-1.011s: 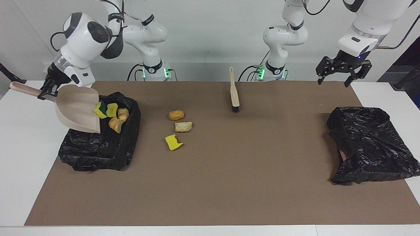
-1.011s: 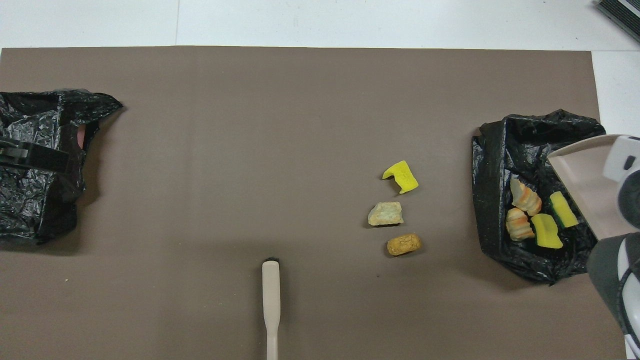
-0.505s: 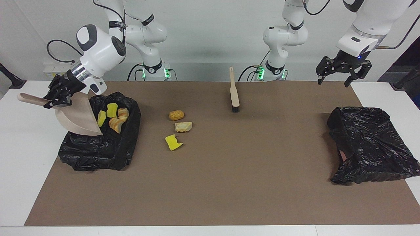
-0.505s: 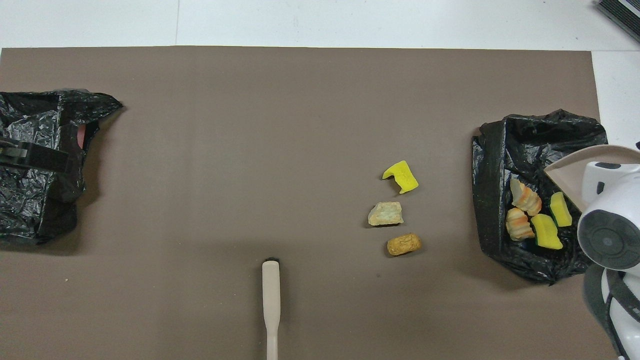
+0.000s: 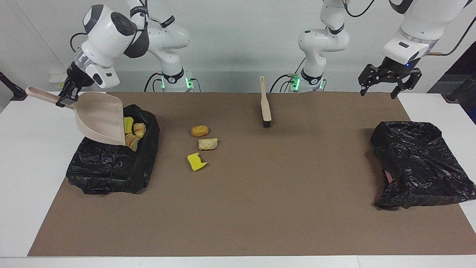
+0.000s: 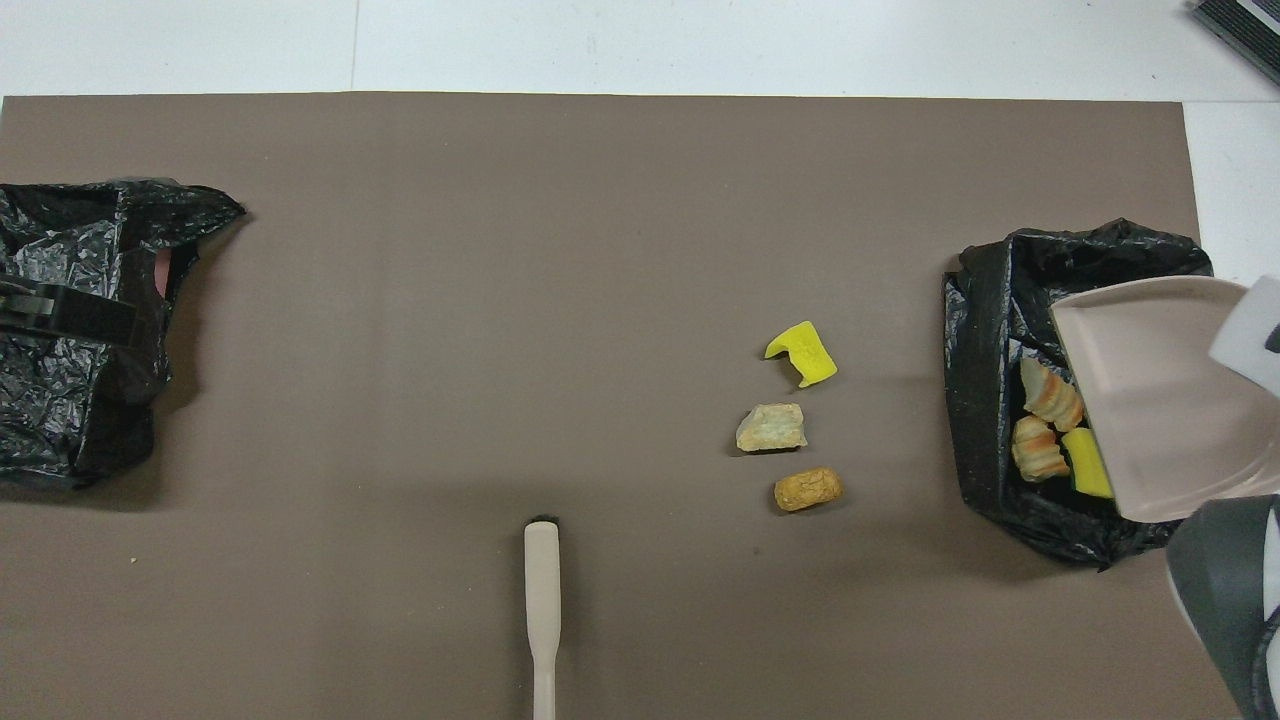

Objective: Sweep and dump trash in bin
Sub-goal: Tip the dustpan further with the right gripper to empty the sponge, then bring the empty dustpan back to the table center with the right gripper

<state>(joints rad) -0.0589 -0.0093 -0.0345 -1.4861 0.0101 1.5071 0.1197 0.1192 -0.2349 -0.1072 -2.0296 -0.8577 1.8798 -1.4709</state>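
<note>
My right gripper [image 5: 64, 98] is shut on the handle of the beige dustpan [image 5: 100, 117], which hangs tilted, lip down, over the black-lined bin [image 5: 108, 167]. In the bin lie a yellow sponge bit [image 5: 128, 124] and two striped bread chunks [image 5: 139, 129] beside the pan's lip. On the mat between the bin and the brush lie three pieces of trash: an orange chunk [image 5: 199, 130], a pale chunk [image 5: 207, 143] and a yellow sponge scrap [image 5: 196, 162]. From overhead, the dustpan [image 6: 1160, 390] covers part of the bin [image 6: 985, 300]. My left gripper [image 5: 383, 87] waits, open and empty, in the air at the left arm's end of the table.
A beige brush [image 5: 265, 104] lies on the brown mat near the robots, bristles pointing away from them. A second crumpled black bag [image 5: 420, 163] sits at the left arm's end, below my left gripper. White table [image 5: 22, 178] borders the mat.
The green-backed sponge slid off the pan's lip into the bin. My right gripper then moved the dustpan sideways, which now hides part of the bin's contents. The left arm has not moved.
</note>
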